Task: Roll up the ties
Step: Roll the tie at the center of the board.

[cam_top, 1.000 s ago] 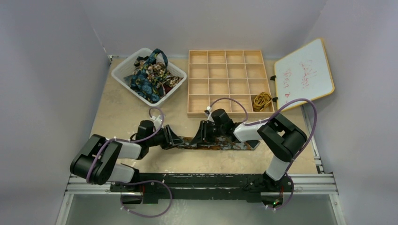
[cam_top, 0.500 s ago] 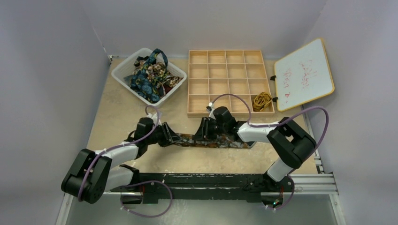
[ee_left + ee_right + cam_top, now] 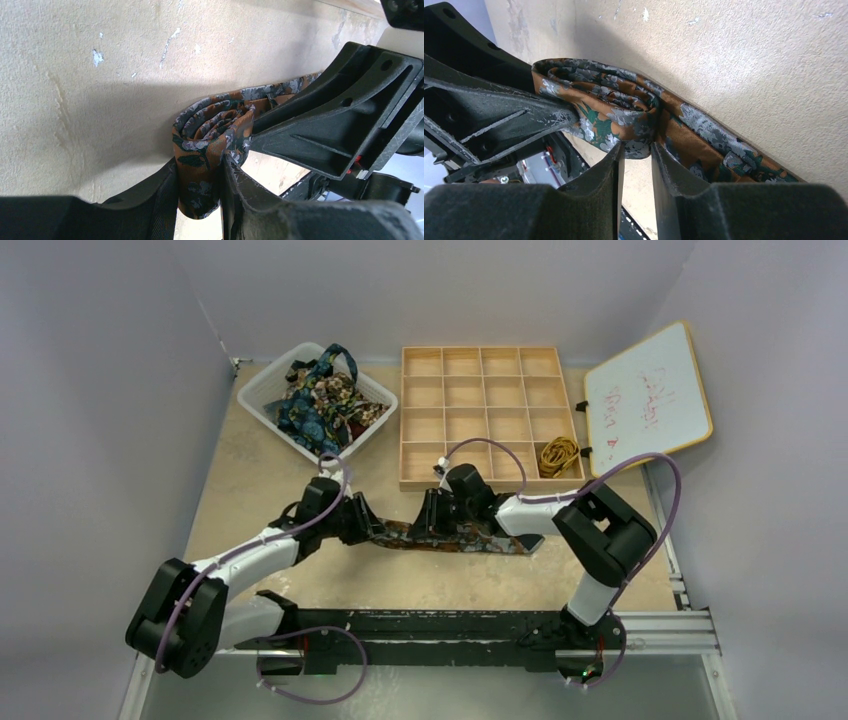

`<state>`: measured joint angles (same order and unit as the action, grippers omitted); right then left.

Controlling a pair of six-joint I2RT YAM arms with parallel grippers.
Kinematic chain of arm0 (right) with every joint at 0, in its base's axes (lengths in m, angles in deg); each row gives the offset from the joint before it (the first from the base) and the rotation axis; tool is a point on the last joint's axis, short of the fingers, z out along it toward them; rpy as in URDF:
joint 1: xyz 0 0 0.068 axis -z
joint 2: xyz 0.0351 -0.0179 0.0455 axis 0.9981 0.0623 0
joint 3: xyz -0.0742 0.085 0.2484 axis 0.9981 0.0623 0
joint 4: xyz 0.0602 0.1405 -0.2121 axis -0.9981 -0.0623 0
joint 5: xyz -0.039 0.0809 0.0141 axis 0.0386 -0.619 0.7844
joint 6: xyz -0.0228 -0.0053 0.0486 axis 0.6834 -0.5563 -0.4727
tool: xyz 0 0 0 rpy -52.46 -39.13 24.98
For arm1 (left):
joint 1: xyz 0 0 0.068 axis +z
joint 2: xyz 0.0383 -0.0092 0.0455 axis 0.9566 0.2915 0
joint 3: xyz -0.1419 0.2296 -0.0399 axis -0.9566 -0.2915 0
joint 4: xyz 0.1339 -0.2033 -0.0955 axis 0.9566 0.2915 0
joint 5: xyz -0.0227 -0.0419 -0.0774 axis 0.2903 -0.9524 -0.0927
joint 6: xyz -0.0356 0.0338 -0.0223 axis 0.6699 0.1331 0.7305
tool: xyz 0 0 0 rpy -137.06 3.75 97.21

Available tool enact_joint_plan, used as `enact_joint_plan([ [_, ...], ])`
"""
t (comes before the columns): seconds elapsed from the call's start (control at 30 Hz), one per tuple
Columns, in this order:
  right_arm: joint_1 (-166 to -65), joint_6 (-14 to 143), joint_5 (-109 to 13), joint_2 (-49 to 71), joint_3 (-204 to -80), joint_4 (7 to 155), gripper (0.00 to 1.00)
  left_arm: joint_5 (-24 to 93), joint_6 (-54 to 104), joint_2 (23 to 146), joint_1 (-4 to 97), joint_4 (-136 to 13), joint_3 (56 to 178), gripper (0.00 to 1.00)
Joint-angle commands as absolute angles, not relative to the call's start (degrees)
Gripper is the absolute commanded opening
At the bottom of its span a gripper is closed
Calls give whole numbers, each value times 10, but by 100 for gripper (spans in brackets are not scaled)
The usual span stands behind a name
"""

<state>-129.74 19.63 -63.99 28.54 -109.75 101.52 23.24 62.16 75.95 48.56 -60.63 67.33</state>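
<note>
The dark brown tie lies across the middle of the bench, just in front of the wooden compartment tray. Its left end is wound into a loose, flattened coil, and the rest trails flat to the right. The left pincer is narrow, its two fingers pressed on either side of the coil's lower edge. The right pincer comes in from the opposite side, also narrow, nipping the same coil where the flat length leaves it. From above, the two pincers face each other close together with the coil between them. At the back left a white basket holds a tangle of blue-teal and brown floral ties. A gold-yellow tie sits bunched in the tray's near right compartment. A whiteboard sits at the far right
</note>
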Motion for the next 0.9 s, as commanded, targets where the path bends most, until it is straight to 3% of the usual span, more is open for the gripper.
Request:
enact_joint_plan([
  [0.0,-1295,209,-631,262,-1112,1001,32,278,590,756,467,-547,717,30],
  [0.2,-1295,209,-620,260,-1118,996,36,293,577,762,455,-528,737,30],
  [0.47,-1295,206,-623,300,-1127,1011,23,335,565,769,425,-483,771,30],
  [0.87,-1295,195,-661,343,-1155,1034,17,486,561,817,317,-348,891,29],
])
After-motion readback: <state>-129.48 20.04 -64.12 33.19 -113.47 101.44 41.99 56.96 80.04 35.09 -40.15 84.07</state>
